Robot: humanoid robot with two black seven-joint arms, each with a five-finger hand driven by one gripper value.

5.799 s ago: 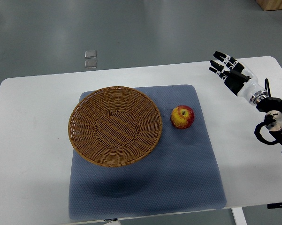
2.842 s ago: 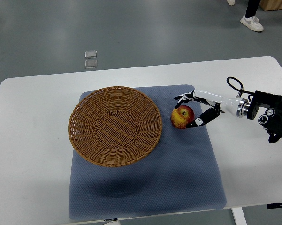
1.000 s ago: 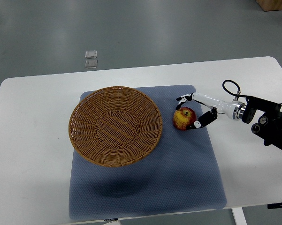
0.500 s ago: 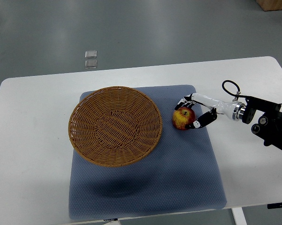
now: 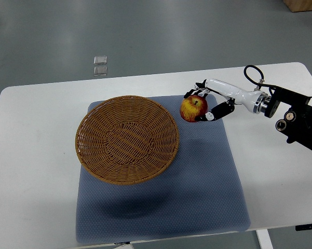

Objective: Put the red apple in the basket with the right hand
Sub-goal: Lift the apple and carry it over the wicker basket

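A: What sits farthest out, to the left of the hand?
B: A round wicker basket, lying on a blue-grey mat that covers the middle of the white bench. Nothing is inside it.

A: And the apple?
B: The red apple is in the right hand, just beyond the basket's right rim and not over it. It appears lifted off the mat, with a faint shadow below it.

A: How does the hand hold it?
B: The fingers wrap over the far side of the apple and the thumb presses the near side, so the hand is closed on the fruit.

A: Where does the arm come from?
B: From the right edge; the white forearm runs to a black joint over the bench.
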